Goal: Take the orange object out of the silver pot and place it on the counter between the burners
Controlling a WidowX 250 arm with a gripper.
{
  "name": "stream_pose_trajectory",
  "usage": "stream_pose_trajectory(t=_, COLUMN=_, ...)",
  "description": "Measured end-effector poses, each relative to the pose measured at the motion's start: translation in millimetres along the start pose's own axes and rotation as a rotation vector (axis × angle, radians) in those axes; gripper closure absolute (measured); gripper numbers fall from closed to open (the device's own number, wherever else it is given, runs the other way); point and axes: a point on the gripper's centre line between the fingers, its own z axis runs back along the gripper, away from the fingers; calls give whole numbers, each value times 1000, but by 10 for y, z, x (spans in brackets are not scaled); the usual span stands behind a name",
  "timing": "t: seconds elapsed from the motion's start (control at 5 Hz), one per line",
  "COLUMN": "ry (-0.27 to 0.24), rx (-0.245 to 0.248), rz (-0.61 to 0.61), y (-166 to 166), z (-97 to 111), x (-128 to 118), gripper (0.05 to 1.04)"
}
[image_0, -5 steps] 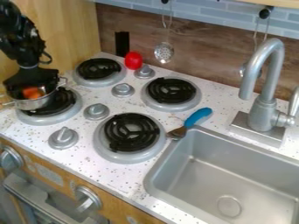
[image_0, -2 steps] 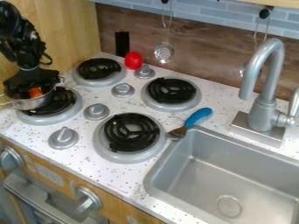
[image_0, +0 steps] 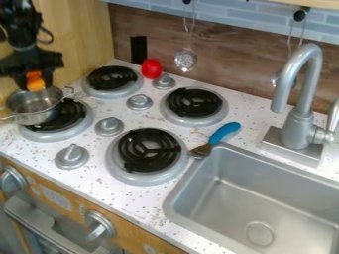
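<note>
At the upper left, the black gripper (image_0: 33,83) hangs just above a small metal pot. It is shut on an orange object (image_0: 34,81), which sits between its fingers over the pot's back rim. The metal pot (image_0: 34,110) stands on the left side of the front left burner (image_0: 71,117), with its handles sticking out at both sides. The pot's inside shows bare metal.
Other burners (image_0: 112,78) (image_0: 149,150) and grey knobs surround the pot. A red egg-shaped object (image_0: 151,68) stands near the back wall. A blue-handled utensil (image_0: 224,133) lies by the sink (image_0: 183,184), beside the front right burner.
The gripper has risen out of the pot with the orange object in it. The pot has stayed in about the same place.
</note>
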Motion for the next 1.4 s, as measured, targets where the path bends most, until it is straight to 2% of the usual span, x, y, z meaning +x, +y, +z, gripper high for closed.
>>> stream_pose_trajectory(t=0.2, ry=-40, rx=-50, rz=-79, y=-227, z=367, x=-35, gripper=517)
stream_pose_trajectory(t=0.4, ry=-63, rx=-120, rz=-142, y=-450, z=556, x=-169, gripper=517)
stream_pose_trajectory(t=0.6, ry=-84, rx=-180, rz=-260, y=-753, z=575, x=-324, gripper=517)
stream_pose_trajectory(t=0.8, ry=-46, rx=-240, rz=-403, y=-1182, z=399, x=-627, gripper=517)
stream_pose_trajectory(t=1.0, ry=-16, rx=-294, rz=-490, y=-1484, z=131, x=-727, gripper=517)
stream_pose_trajectory(t=1.2, ry=62, rx=-350, rz=-569, y=-1748, z=-116, x=-925, gripper=517)
stream_pose_trajectory(t=1.4, ry=79, rx=-396, rz=-608, y=-1873, z=-225, x=-997, gripper=517)
